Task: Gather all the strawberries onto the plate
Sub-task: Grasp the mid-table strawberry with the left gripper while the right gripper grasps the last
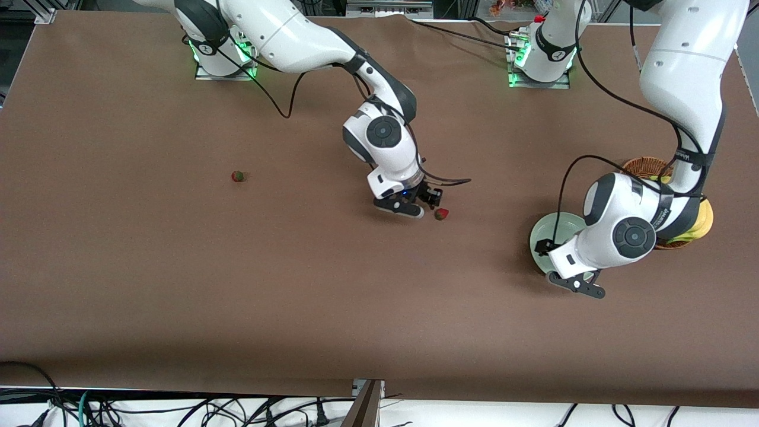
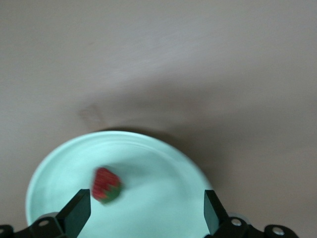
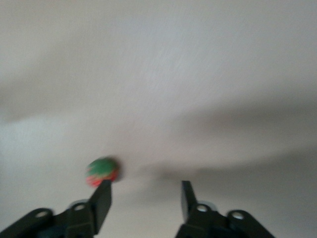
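My left gripper (image 2: 146,214) hangs open over the pale mint-green plate (image 2: 163,168). A strawberry (image 2: 106,184) lies in the plate beside one fingertip, free of both fingers. In the front view the left hand covers much of the plate (image 1: 560,228) and hides that berry. My right gripper (image 3: 146,198) is open low over the table's middle. A second strawberry (image 3: 102,171) lies on the cloth just outside one of its fingertips (image 1: 441,214). A third strawberry (image 1: 238,176) lies alone toward the right arm's end of the table.
A brown wicker basket (image 1: 647,165) with yellow bananas (image 1: 702,222) stands right beside the plate, partly under the left arm. The brown cloth covers the whole table. Cables hang along the table edge nearest the front camera.
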Controlling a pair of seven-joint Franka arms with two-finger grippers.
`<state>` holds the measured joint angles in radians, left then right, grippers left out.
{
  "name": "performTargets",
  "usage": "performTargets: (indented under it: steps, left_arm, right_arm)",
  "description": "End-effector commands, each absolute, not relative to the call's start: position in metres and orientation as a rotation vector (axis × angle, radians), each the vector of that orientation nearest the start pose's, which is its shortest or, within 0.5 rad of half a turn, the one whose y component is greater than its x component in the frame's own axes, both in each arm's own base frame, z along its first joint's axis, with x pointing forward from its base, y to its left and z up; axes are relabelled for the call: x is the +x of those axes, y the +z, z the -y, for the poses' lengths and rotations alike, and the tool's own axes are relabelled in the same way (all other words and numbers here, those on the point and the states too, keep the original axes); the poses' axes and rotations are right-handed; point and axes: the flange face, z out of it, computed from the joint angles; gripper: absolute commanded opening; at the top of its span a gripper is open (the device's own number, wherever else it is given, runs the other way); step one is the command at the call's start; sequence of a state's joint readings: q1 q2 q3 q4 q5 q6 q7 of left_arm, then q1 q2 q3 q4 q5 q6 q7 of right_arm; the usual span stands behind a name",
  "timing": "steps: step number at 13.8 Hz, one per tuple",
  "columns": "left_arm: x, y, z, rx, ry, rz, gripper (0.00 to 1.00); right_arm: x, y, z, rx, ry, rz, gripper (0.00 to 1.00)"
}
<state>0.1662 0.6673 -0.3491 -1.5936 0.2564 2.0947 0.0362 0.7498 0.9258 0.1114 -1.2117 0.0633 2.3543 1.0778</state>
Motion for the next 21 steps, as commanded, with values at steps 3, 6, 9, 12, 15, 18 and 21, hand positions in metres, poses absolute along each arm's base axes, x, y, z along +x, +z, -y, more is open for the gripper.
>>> performTargets:
  steps: [3, 6, 9, 12, 15, 18, 21]
  left_arm:
    - [0.647, 0.294, 0.172, -3.193, 0.258, -0.231, 1.0]
    - [0.627, 0.276, 0.239, -3.202, 0.272, -0.015, 1.0]
    - [0.597, 0.233, 0.268, -3.249, 0.174, 0.13, 1.0]
    - [0.572, 0.203, 0.279, -3.266, 0.122, 0.11, 1.0]
    - [0.557, 0.191, 0.301, -3.228, 0.1, 0.117, 1.0]
    - [0.55, 0.189, 0.315, -3.207, 0.074, 0.109, 1.0]
    - [0.549, 0.18, 0.315, -3.185, 0.058, 0.05, 0.8]
  right_arm:
    - [0.592, 0.317, -0.458, -3.044, 0.201, -0.163, 1.0]
    - [0.626, 0.337, -0.367, -3.08, 0.371, 0.071, 1.0]
    - [0.648, 0.331, -0.273, -3.061, 0.583, 0.162, 1.0]
    - [0.653, 0.319, -0.2, -3.038, 0.702, 0.188, 1.0]
    - [0.647, 0.295, -0.147, -3.046, 0.771, 0.174, 1.0]
    - [0.622, 0.264, -0.118, -3.051, 0.775, 0.155, 1.0]
    - [0.581, 0.236, -0.109, -3.069, 0.683, 0.14, 1.0]
